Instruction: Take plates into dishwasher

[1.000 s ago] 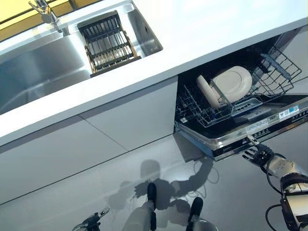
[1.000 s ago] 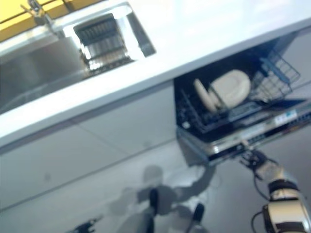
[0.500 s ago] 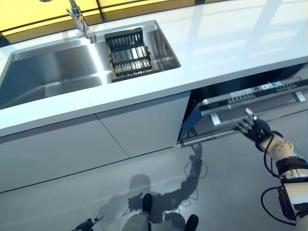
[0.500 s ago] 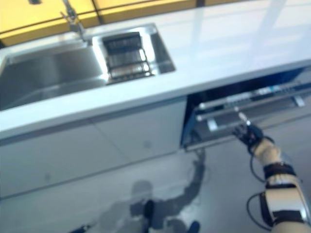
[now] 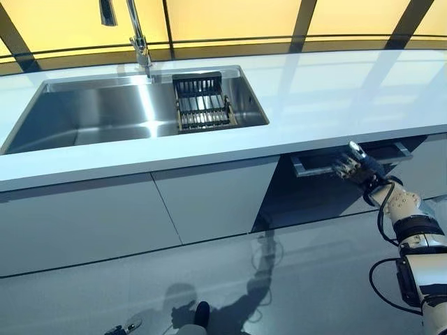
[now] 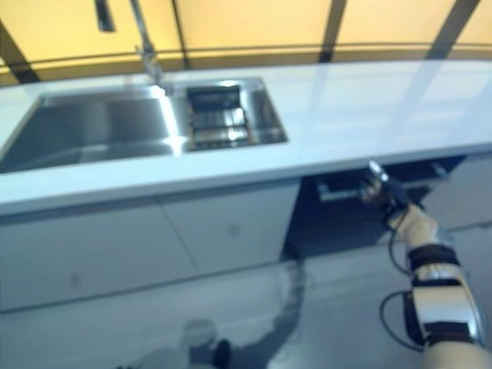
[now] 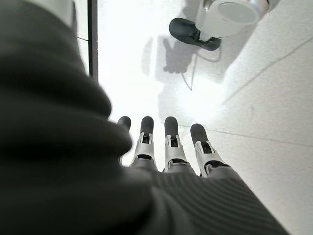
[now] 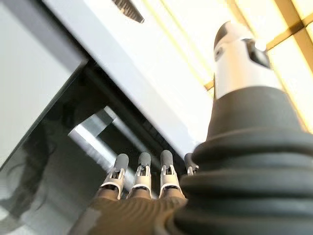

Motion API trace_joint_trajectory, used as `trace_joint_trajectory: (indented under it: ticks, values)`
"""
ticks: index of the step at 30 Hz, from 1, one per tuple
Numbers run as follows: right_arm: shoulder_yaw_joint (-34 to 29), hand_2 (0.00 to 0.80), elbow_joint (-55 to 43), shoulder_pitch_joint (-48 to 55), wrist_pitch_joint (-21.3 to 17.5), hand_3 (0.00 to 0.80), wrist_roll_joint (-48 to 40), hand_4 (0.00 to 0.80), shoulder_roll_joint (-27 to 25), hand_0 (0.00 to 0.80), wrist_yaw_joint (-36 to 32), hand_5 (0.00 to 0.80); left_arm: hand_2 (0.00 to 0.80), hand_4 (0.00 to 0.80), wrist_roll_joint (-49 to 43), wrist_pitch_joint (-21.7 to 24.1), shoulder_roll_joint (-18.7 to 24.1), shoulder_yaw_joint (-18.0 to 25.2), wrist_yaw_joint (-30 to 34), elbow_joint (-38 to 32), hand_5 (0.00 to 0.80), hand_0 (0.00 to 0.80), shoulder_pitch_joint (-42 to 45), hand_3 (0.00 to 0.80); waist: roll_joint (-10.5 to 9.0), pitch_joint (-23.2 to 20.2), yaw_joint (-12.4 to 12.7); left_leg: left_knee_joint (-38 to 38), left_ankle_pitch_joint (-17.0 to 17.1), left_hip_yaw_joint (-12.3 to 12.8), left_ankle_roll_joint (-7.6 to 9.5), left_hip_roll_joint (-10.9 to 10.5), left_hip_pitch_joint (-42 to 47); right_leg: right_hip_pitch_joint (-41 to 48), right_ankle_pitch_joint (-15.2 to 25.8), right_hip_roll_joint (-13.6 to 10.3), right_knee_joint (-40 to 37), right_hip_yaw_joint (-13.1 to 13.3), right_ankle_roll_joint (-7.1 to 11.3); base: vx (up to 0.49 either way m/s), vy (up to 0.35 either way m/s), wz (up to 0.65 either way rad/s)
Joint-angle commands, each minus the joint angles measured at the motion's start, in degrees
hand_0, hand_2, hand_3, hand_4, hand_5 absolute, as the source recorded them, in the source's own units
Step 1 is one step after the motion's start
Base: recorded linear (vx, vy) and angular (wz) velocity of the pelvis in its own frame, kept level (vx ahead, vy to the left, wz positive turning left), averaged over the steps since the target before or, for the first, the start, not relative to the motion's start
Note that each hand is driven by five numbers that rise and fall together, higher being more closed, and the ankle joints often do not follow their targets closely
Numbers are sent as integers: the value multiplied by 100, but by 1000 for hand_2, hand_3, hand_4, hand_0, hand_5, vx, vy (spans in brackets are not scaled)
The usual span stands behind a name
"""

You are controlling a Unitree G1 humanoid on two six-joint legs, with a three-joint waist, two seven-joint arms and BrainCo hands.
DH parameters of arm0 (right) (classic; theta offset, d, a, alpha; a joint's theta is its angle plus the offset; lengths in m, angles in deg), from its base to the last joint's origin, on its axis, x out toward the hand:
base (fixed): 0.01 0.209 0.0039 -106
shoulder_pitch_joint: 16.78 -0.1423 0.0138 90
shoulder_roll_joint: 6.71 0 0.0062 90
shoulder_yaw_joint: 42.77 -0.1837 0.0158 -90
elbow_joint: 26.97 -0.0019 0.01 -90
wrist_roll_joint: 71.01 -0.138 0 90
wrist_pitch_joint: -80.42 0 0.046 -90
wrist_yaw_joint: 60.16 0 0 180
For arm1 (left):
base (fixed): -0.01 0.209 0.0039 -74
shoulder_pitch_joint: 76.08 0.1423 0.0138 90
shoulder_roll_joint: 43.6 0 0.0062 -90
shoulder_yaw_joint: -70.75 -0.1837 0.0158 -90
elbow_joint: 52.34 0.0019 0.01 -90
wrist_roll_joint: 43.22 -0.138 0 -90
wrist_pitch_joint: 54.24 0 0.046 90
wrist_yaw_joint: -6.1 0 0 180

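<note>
dishwasher door now nearly closed; right hand flat against it

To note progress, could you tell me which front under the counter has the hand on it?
The dark dishwasher door, between white fronts; the right hand reaches its silver handle. The white cabinet fronts stay untouched.

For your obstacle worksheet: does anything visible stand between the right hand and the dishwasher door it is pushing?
Nothing visible does. The right hand, fingers straight, is right at the handle of the nearly shut door, under the counter. No plates show.
</note>
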Motion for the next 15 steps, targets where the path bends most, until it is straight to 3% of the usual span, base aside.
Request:
trace_joint_trajectory:
  ticks: [1, 11, 15]
  values:
    - [-115, 0, 32, -40, -81, 0, 231, 0, 23, 0, -183, 0, 0, 0, -208, 131, 100, -219, -46, 282, 0, 0, -154, 0, 43, -104, 73, 119, -858, 187, 304, -53, 389, 115, -685, 88, 526, 62, -228, 2, 0, -3]
    - [86, 0, -29, 1157, 41, 0, 1893, 0, 571, 0, -470, 0, 0, 0, -132, 225, -46, -155, -238, 328, 0, 0, -155, 0, 17, -234, -95, -22, -827, 265, 291, -19, 568, 248, -641, 115, 374, 120, -235, 0, 11, -6]
    - [282, 0, -93, 1796, -163, 0, 2476, 0, 926, 0, -358, 0, 0, 0, -162, 177, -91, -145, -330, 339, 0, 0, -248, 0, 2, -294, -169, -22, -854, 250, 294, -17, 599, 301, -653, 120, 353, 111, -237, -51, -2, 0]
